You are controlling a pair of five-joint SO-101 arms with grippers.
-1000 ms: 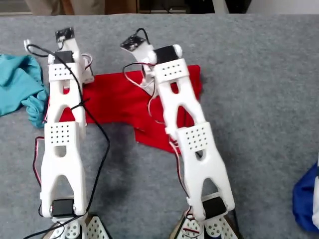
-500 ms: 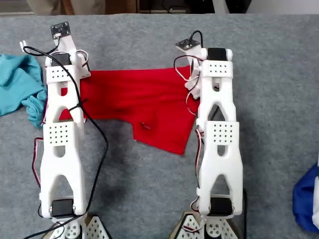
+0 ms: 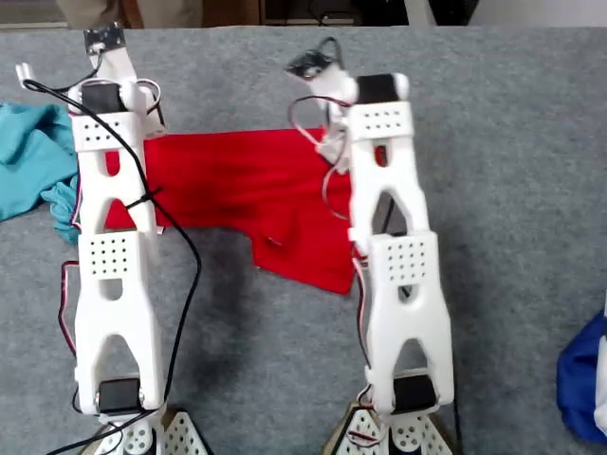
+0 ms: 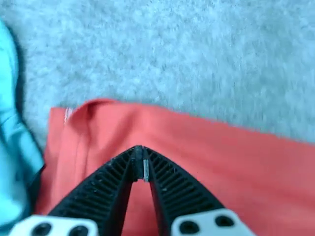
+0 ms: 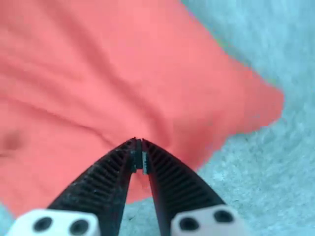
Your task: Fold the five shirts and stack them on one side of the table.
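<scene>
**Clerk:** Item one, red shirt (image 3: pixel 237 185): spread on the table (image 3: pixel 512 142) between the two arms. Its far edge is roughly straight, and one flap juts toward the arm bases on the right arm's side.

**Checker:** Hands?

**Clerk:** The left hand (image 4: pixel 139 164): clenched, tips meeting over red cloth just inside the shirt's corner nearest the teal shirt (image 3: pixel 33 161). Whether any cloth is caught between them, cannot tell. The right hand (image 5: pixel 138 157): clenched, with creases in the cloth running in to its tips, but entered as empty over the red shirt (a judgement from the shirt staying put as the hand moves, not a clean sighting).

**Checker:** Hazards?

**Clerk:** Three.
- A thin pinch may slip if the arms lift or pull apart, dropping a corner.
- If just one hand truly holds, any pull would skew and bunch the shirt instead of squaring it.
- The left corner lies near the teal heap, so a drag that way could snag it.

**Checker:** View notes?

**Clerk:** The high view supplies the layout. The teal shirt is crumpled at the table's left edge, and the blue shirt (image 3: pixel 580 379) is at the right edge, well apart from the red one. Nothing is stacked yet. The arms overlie the shirt's far corners there. The wrist views supply the fingertips and the cloth under them. The left one also catches a strip of teal beside the red corner.
</scene>
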